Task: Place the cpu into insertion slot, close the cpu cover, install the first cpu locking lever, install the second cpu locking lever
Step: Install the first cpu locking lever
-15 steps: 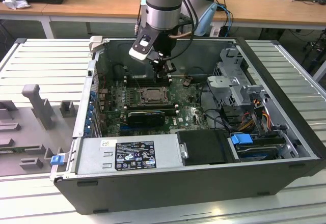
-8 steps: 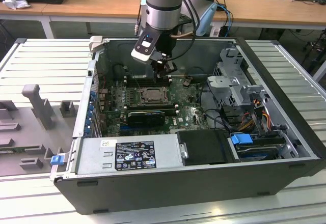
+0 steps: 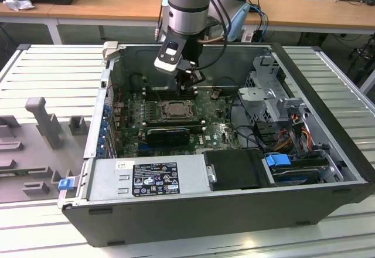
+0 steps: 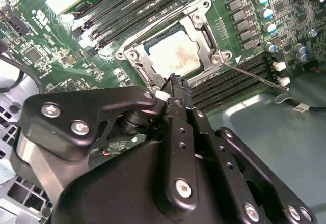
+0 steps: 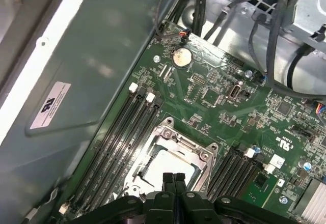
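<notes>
- The gripper (image 3: 188,83) hangs just above the centre of the exterior view, inside the open computer case (image 3: 176,214). In both wrist views its fingers (image 5: 168,183) are pressed together with nothing between them.
- Its tip (image 4: 175,84) is poised just beside the edge of the insertion slot (image 3: 174,110), close over the socket rim.
- The cpu (image 4: 173,56) lies flat in the slot, its pale top showing through the cut-out.
- The cpu cover (image 4: 204,33) lies down over the chip, framing it.
- A thin metal rod (image 4: 254,76) runs out from one corner of the socket, across the black memory slots (image 5: 117,132).
- The green motherboard (image 3: 217,128) surrounds the socket.
- The case rests on a slatted counter (image 3: 47,64).
</notes>
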Robot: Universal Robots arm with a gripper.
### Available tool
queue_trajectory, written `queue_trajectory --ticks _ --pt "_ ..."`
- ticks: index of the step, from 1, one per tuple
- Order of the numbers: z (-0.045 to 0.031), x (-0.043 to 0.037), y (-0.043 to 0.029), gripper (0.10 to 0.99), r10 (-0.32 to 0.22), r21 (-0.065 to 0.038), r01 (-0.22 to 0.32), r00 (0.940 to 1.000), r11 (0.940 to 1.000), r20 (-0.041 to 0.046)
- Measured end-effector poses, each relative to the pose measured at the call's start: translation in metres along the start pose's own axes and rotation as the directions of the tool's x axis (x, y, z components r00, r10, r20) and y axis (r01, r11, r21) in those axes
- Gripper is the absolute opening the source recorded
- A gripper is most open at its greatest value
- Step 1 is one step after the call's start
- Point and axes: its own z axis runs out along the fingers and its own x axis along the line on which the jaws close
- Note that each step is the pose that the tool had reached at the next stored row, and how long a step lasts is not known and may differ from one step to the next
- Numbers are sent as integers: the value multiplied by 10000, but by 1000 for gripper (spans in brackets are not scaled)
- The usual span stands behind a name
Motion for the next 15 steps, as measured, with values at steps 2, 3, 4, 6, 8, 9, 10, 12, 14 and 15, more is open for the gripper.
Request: queue_trajectory --ticks 2,3,4,6,8,9,10,12,14,15 --pt "0 0 0 106 -265 11 265 9996 9996 -7" --pt "0 0 0 106 -325 13 325 9995 9995 -8" --pt "0 0 0 106 -385 16 385 9993 9993 -10" --pt "0 0 0 106 -508 21 508 9987 9987 -14" --pt "0 0 0 106 -746 30 746 9972 9972 -21" --pt "0 0 0 106 -953 38 953 9954 9954 -27" --pt "0 0 0 106 -1123 44 1124 9937 9937 -32" --pt "0 0 0 106 -1359 54 1359 9907 9907 -40" --pt "0 0 0 106 -1940 75 1940 9810 9810 -59" --pt "0 0 0 106 -2131 82 2132 9770 9770 -66"
